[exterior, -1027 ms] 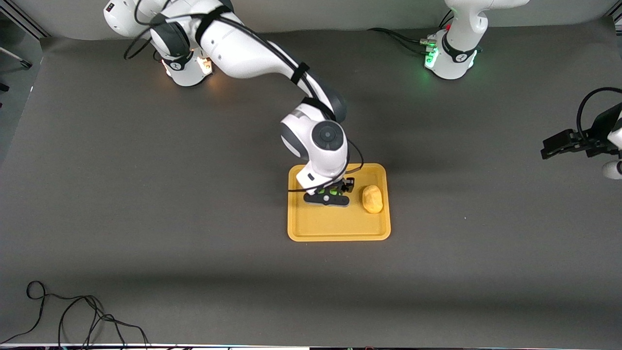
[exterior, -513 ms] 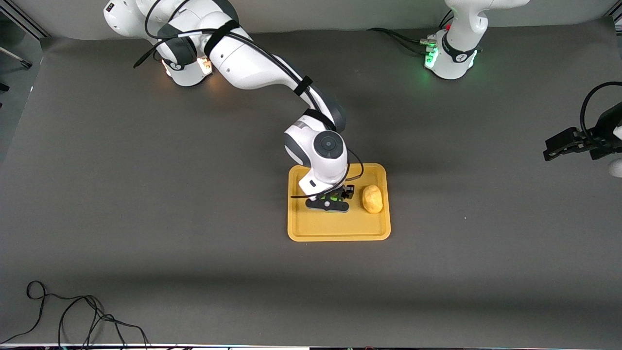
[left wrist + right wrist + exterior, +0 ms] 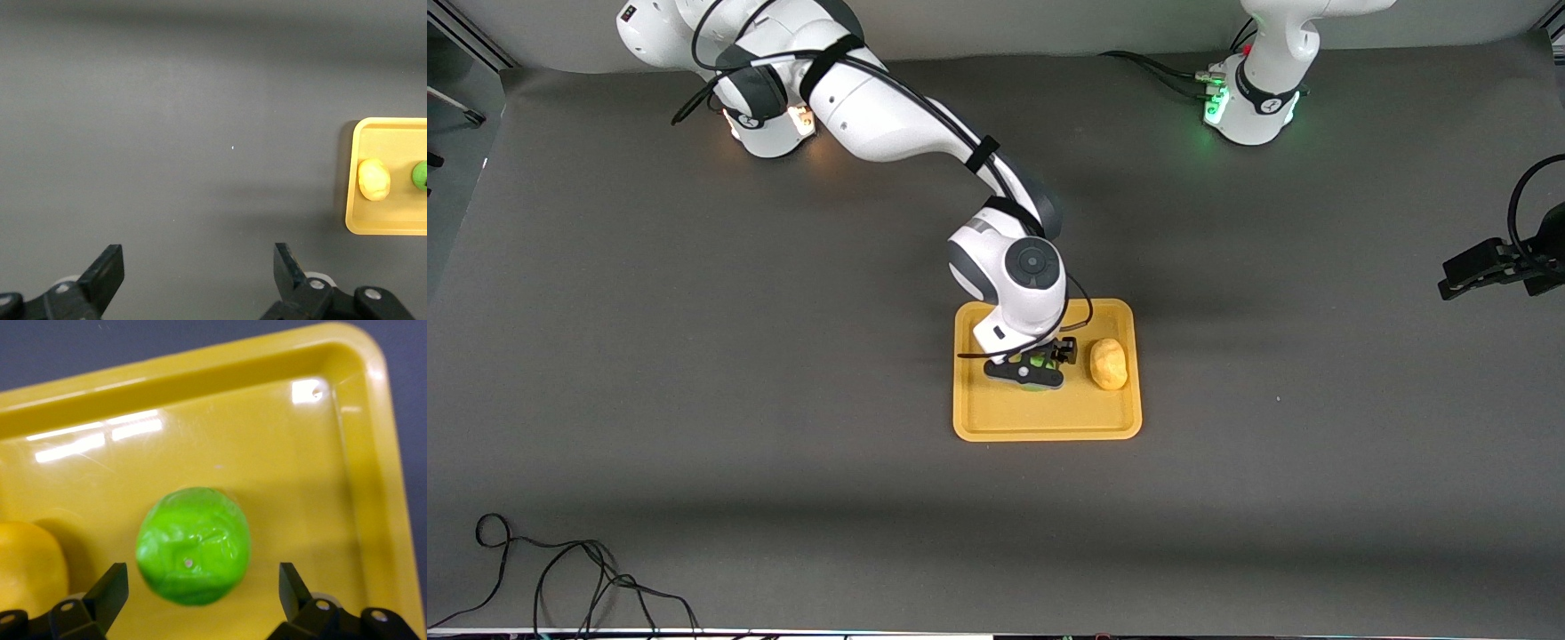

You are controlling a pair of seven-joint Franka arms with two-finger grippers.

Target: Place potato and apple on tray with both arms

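Note:
The orange-yellow tray (image 3: 1047, 433) lies mid-table. The yellow-tan potato (image 3: 1109, 363) rests on it toward the left arm's end. The green apple (image 3: 1039, 361) sits on the tray beside the potato, mostly hidden by my right gripper (image 3: 1033, 373). In the right wrist view the apple (image 3: 193, 545) rests on the tray floor (image 3: 267, 420) between the spread fingers of the right gripper (image 3: 200, 590), touching neither, with the potato (image 3: 27, 567) beside it. My left gripper (image 3: 1458, 277) is open and empty, up over bare table at the left arm's end. Its wrist view shows its gripper (image 3: 199, 270), the tray (image 3: 373, 223), potato (image 3: 373, 179) and apple (image 3: 420, 175).
A dark grey mat (image 3: 783, 356) covers the table. A loose black cable (image 3: 560, 578) lies near the front corner at the right arm's end. The two arm bases (image 3: 769, 124) (image 3: 1254, 107) stand along the table's edge farthest from the front camera.
My right gripper has sunk a little lower over the tray with the apple under it. My left gripper has drawn away toward the left arm's end of the table.

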